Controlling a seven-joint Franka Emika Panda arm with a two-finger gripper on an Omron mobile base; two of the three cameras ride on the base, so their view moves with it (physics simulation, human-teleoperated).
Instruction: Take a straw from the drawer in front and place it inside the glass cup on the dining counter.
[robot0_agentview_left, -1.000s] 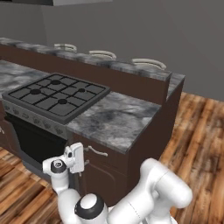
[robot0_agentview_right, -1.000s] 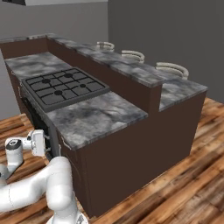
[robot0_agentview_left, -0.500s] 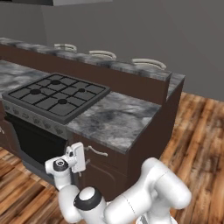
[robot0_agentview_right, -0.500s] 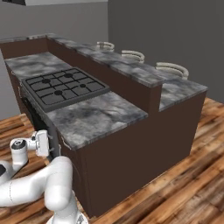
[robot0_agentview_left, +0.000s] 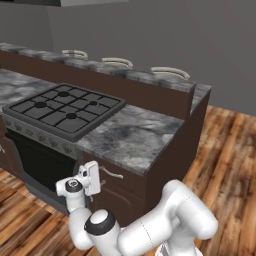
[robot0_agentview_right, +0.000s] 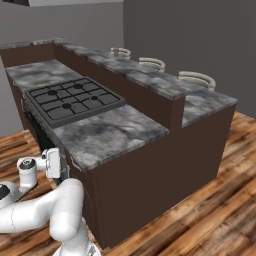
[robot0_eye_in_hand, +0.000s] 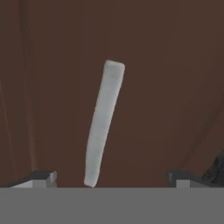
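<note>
Now hand (robot0_eye_in_hand: 109, 179) open w/ curved pale metal handle (robot0_eye_in_hand: 103, 124) on flat brown drawer (robot0_eye_in_hand: 166, 87).

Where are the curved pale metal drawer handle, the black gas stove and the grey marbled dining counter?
curved pale metal drawer handle (robot0_eye_in_hand: 103, 124): hand view, middle of the bar.
black gas stove (robot0_agentview_left: 65, 106): left base view, centre of the grate.
grey marbled dining counter (robot0_agentview_right: 155, 80): right base view, bare stone top near the middle.
</note>
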